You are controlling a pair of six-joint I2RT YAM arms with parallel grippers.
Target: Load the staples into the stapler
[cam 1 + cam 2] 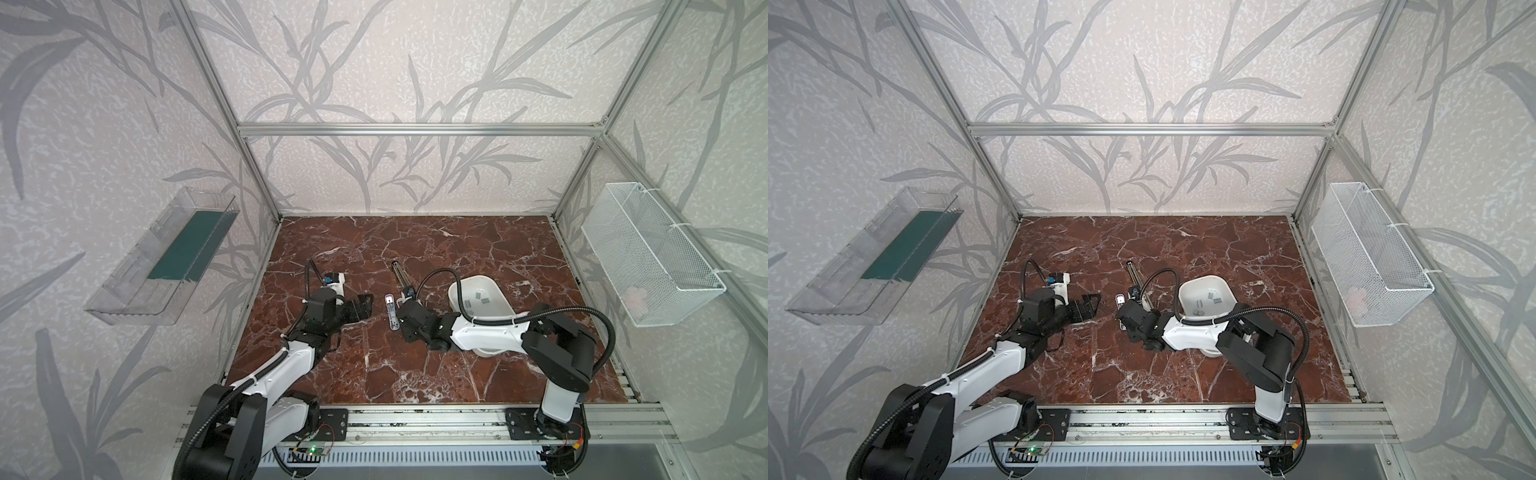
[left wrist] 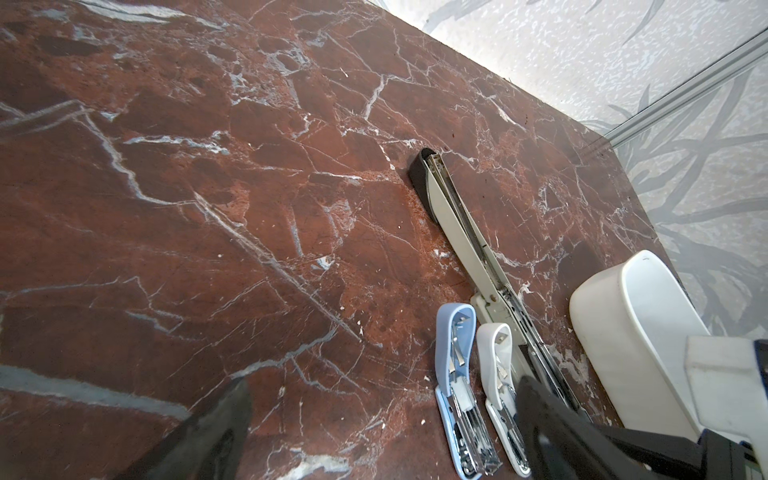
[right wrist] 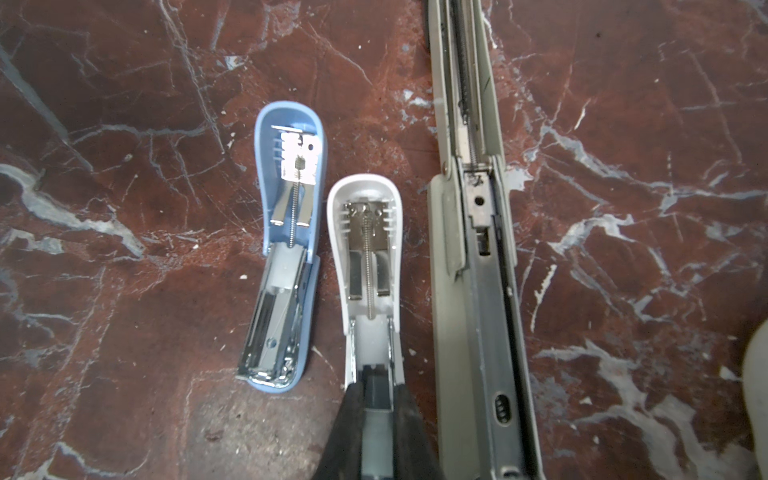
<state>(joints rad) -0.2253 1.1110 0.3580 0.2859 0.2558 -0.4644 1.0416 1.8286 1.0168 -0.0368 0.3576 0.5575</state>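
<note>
I have the right jaws low over the counter (image 3: 124, 208), pressed almost together and pinching a short grey strip of staples (image 3: 376, 428). The strip points lengthwise into the open channel of the white stapler (image 3: 365, 249). I judge this to be the loading step, with the strip held in line so it can slide along the rail rather than jam across it.

The white stapler lies flat with its lid folded back, so the channel faces up. The blue stapler (image 3: 286, 232) is just beside it and the long grey stapler (image 3: 478, 249) is on its other side, both open the same way.

The spare staples (image 1: 478, 297) lie loose in the white tub (image 1: 451, 296) next to the right arm, a short reach from the staplers.

My left jaws are spread wide near the staplers and touch nothing. I think they are placed to steady the white stapler if it skids.
</note>
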